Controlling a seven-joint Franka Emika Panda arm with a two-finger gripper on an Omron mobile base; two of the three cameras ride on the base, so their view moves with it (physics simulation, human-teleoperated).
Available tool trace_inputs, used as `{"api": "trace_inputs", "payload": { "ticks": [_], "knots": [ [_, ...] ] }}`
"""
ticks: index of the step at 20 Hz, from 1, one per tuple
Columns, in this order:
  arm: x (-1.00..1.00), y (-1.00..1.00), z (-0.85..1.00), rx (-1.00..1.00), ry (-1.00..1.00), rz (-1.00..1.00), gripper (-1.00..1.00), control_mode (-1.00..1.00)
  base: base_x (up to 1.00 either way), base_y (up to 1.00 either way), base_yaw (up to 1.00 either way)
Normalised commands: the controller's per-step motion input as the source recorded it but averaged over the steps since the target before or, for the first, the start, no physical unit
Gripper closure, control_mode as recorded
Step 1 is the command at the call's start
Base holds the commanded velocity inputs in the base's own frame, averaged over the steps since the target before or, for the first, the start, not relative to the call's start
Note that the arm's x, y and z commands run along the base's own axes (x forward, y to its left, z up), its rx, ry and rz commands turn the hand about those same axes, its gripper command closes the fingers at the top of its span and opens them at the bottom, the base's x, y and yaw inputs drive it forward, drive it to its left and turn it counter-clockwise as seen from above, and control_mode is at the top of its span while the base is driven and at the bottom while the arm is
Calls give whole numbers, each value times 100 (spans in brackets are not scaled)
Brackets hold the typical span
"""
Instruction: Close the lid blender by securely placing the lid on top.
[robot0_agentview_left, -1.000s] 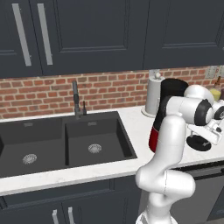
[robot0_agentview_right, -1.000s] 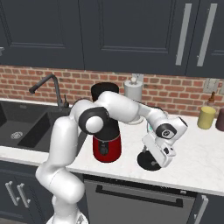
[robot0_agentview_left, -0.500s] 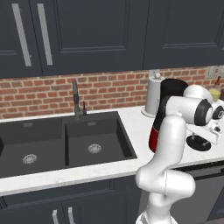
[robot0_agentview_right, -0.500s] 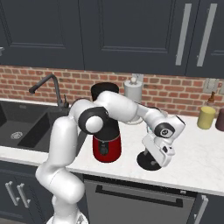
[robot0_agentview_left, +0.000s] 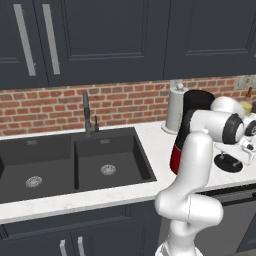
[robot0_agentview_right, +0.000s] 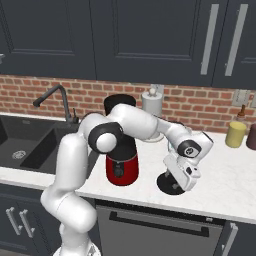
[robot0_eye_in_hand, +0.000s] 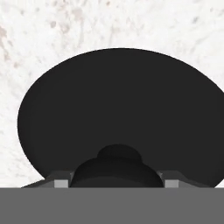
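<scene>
- The lid (robot0_agentview_right: 169, 183) lies flat on the white counter (robot0_agentview_right: 225, 185), lower right of centre in the right base view — just right of the blender (robot0_agentview_right: 121, 150), whose jar mouth stands open at upper centre.
- The gripper (robot0_agentview_right: 176, 184) sits directly over the lid; in the hand view its raised centre (robot0_eye_in_hand: 117, 168) lies between the fingertips (robot0_eye_in_hand: 61, 182).
- Whether the jaws have clamped it cannot be told.
- Judgement: once held, the lid must go up and left to the jar.

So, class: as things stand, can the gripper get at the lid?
Probably yes. The gripper hangs right over the lid, which lies flat on the counter beside the blender. In the hand view its raised centre sits between the fingertips with nothing in the way.
</scene>
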Motion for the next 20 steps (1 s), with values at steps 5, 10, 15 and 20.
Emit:
{"api": "trace_inputs", "payload": {
  "ticks": [5, 10, 15, 20],
  "knots": [
    [-30, 0, 57, 0, -10, -8, 100, -100, 0, 0, 0],
    [-37, 2, 88, 0, -15, -4, 100, -100, 0, 0, 0],
    [-42, 1, 97, 0, -17, -4, 100, -100, 0, 0, 0],
    [-37, 10, 100, 0, -16, -2, 100, -100, 0, 0, 0]
  ]
}}
